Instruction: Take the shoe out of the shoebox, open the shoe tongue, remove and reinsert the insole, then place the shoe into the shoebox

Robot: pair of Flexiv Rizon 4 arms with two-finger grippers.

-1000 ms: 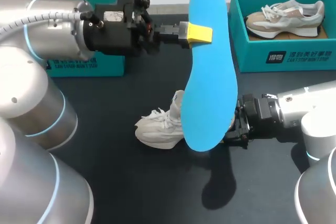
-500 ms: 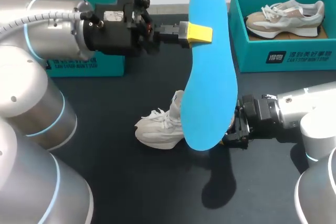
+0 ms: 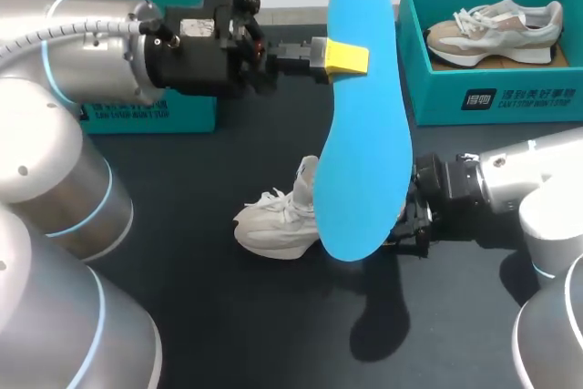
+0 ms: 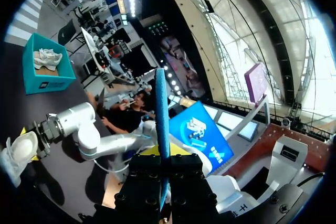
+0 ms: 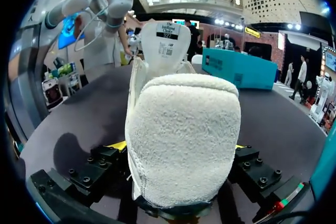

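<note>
Only the right arm (image 3: 510, 189) had shifted since the earlier frames, rising slightly as its fingers opened wider; the insole and the left arm looked unchanged.

The left fingers (image 3: 345, 58) were closed flat on the blue insole (image 3: 364, 125), one yellow tip pressed against its face. They held it lifted well above the sneaker, and from the left wrist it showed edge-on, running straight out from between the fingers. That height probably kept the insole clear of the sneaker so its end could be aimed back at the opening.

The right fingers (image 3: 406, 225) stood open on both sides of the sneaker's heel. The right wrist view showed the fuzzy heel collar filling the gap between them, with the tongue standing up beyond it. The sneaker sat on the dark counter (image 3: 228, 316), and the right fingers were not gripping it.

On the robot's side of the sneaker lay bare counter, crossed only by the insole's shadow. Beyond the sneaker on the right arm's side, well apart, stood a teal shoebox (image 3: 492, 102) holding a beige sneaker (image 3: 496, 29). Another teal shoebox (image 3: 137, 114) stood beyond it on the left arm's side, partly hidden by that arm.
</note>
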